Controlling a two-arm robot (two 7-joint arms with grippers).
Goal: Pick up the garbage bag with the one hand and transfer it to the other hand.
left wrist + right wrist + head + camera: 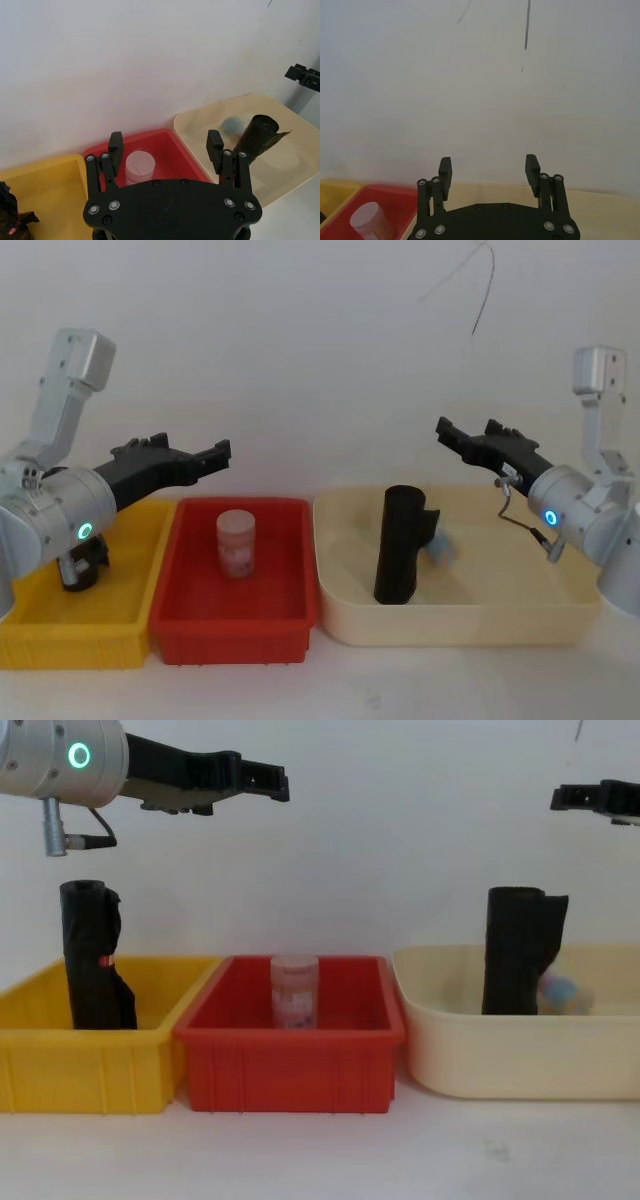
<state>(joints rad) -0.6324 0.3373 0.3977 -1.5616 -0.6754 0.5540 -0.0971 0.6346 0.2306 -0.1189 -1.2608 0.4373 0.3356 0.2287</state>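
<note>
A black garbage bag roll point(404, 545) point(518, 952) point(258, 135) stands upright in the cream bin point(460, 624), leaning a little. A second black roll point(94, 958) point(81, 567) with a red mark stands in the yellow bin point(70, 636). My left gripper point(224, 452) point(272, 784) point(166, 144), on the green-lit arm, hangs open and empty high above the seam between the yellow and red bins. On the blue-lit arm, my right gripper point(445, 430) point(566, 797) point(489, 168) is open and empty, raised above the cream bin to the right of the roll there.
The red bin point(235, 624) in the middle holds a pink-white jar point(237, 543) point(294, 991). A small bluish object point(441, 545) lies behind the roll in the cream bin. A white wall stands close behind the three bins.
</note>
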